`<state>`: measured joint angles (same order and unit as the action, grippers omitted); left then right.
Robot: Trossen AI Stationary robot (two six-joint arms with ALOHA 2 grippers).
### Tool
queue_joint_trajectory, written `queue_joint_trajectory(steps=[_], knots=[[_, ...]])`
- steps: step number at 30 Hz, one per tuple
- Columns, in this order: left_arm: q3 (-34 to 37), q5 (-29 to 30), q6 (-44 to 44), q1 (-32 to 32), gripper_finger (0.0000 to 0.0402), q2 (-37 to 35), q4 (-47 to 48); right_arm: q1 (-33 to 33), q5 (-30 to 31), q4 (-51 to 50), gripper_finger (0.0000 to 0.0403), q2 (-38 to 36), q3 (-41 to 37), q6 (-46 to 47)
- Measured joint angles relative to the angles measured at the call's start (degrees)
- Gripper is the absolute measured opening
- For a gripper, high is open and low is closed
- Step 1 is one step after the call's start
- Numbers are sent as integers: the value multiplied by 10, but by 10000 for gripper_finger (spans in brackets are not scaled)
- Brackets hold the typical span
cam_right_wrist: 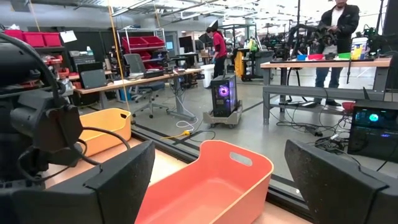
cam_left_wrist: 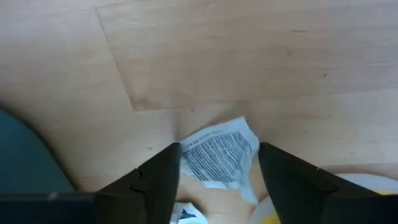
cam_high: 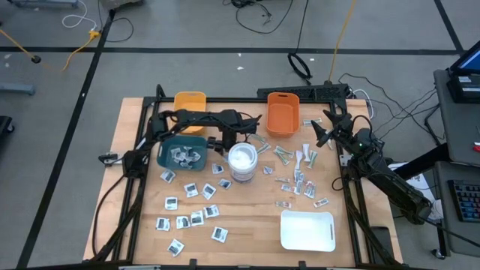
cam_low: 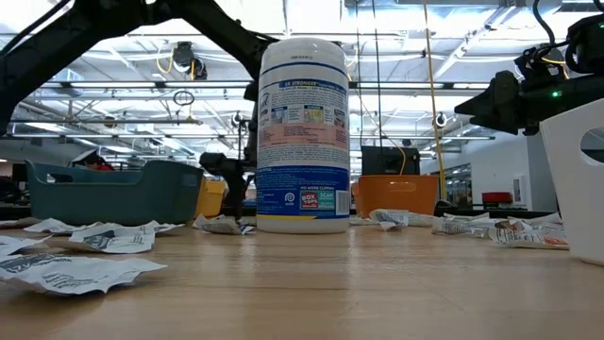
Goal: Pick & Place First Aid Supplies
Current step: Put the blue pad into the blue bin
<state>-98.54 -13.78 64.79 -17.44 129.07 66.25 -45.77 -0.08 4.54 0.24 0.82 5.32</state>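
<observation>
My left gripper (cam_left_wrist: 219,149) points down at the table between the teal bin (cam_high: 182,152) and the white wipes canister (cam_high: 242,161). It is open, one finger on each side of a white printed packet (cam_left_wrist: 217,160) that lies flat on the wood. More first aid supplies lie scattered: white squares with dark centres (cam_high: 191,206) toward the near left, and pale strips and sachets (cam_high: 298,178) on the right. Some packets lie inside the teal bin. My right gripper (cam_high: 322,129) waits open at the far right, level, facing the orange bin (cam_right_wrist: 205,186). My left gripper comes from above, its fingers (cam_left_wrist: 163,177) standing at the two opposite edges of the packet (cam_left_wrist: 186,149). I cannot tell whether they touch it. The packet lies on the table.
A yellow bin (cam_high: 190,105) and the orange bin (cam_high: 283,112) stand at the far edge. A white tray (cam_high: 307,230) sits near the front right. The tall canister (cam_low: 303,137) stands right beside my left gripper. People stand in the room beyond the table.
</observation>
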Motion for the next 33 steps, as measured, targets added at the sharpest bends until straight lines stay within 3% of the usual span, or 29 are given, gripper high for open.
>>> queue_joint_trajectory(steps=[10, 18, 33], knots=[[5, -13, -66, -11, 16, 1, -1, 0, 0, 0, 357, 0, 0, 0], [7, -14, -113, -38, 5, -18, 3, 0, 0, 0, 357, 0, 0, 0], [6, -17, -193, -77, 4, -138, 1, 0, 0, 0, 357, 0, 0, 0]])
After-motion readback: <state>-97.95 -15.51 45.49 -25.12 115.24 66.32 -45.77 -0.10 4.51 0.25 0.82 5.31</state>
